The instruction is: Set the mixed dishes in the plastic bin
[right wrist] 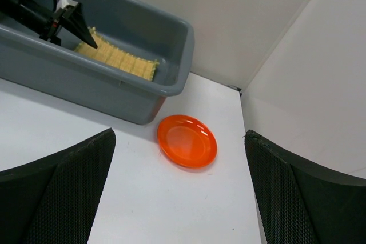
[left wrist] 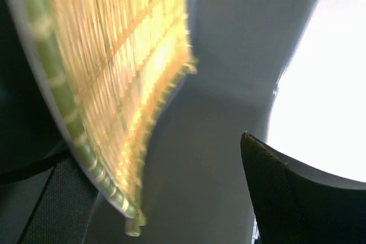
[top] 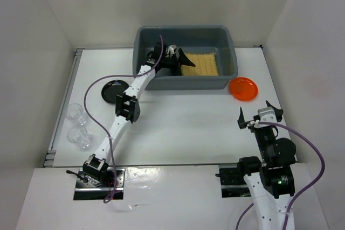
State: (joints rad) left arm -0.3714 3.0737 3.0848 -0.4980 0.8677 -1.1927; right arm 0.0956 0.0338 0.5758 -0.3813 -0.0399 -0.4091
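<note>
One plastic bin (top: 194, 83) stands at the far middle of the bench (top: 183, 133): a grey rectangular tub with rounded corners and a rolled rim, far larger than any dish. One woven mat (top: 200, 64) lies flat on its floor toward the right half. The mat is square and pale yellow-tan, with fine parallel slats and a frayed fringe along one edge. It is the only dish inside the bin. One small round orange plate (top: 243, 88), glossy with a shallow rim, sits on the bench just beside the bin's right front corner, not touching it. One small round black plate (top: 115, 91) lies on the bench off the bin's left front corner, partly crossed by the left arm. Two small clear cups (top: 75, 112) (top: 81, 137) stand upright near the left edge, one nearer than the other and close together. The left end effector (top: 186, 57) reaches over the rim into the bin, at the mat's left edge, its fingers (left wrist: 286, 198) spread and released. The right end effector (top: 257, 114) hangs over the bare bench near its base, spread wide and grasping nothing.
</note>
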